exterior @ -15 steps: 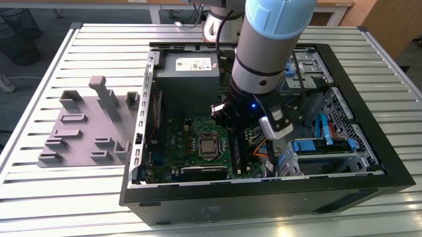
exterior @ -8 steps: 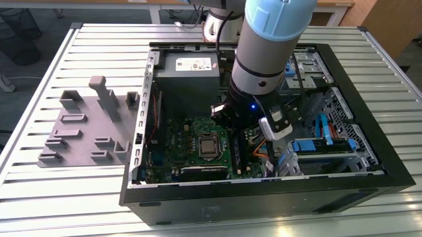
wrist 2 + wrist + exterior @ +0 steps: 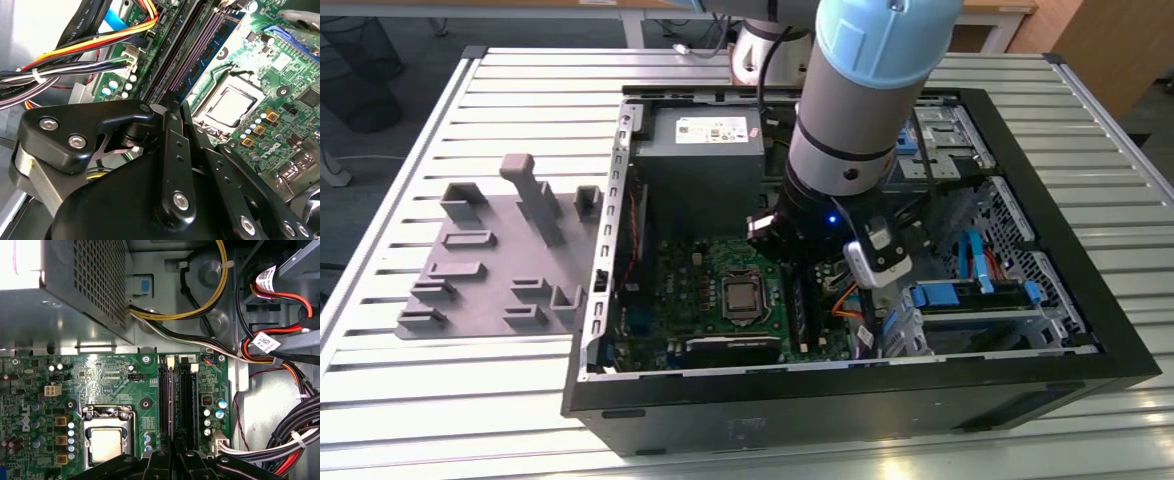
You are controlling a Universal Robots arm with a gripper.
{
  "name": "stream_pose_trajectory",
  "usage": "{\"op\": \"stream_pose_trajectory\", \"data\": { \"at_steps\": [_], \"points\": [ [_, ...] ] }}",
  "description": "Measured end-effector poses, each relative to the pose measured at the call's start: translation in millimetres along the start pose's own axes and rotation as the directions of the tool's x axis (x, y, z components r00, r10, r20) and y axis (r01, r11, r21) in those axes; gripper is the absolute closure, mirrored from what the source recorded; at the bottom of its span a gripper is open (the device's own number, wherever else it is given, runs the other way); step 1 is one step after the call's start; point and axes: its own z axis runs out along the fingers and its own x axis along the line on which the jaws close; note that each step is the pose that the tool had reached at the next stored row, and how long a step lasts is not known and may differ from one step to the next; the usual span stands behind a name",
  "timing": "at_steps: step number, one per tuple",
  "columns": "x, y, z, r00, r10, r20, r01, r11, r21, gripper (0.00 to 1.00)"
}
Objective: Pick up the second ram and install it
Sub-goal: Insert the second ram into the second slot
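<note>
Hand (image 3: 172,102) low over motherboard (image 3: 100,375), fingers together, edge-on above memory slots (image 3: 177,395). Finger line parallel to slot long axis. Second ram: can't tell.

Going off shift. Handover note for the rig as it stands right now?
Hand: down inside the open case, right over the memory slots beside the CPU socket; gripper shut, perhaps on something thin.
Ram: a blue-labelled stick sits in a slot next to the hand; can't confirm it is the second ram, or latched.
Grey fixture: outside the case, on the exterior view's left.
Left: confirm seating and latches.
</note>
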Motion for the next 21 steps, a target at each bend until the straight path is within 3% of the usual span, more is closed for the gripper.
{"op": "stream_pose_trajectory", "data": {
  "at_steps": [21],
  "points": [
    [-0.3,-0.3,5.7,1.0,0.002,-0.001,-0.002,1.0,0.0001,0.86]
  ]
}}
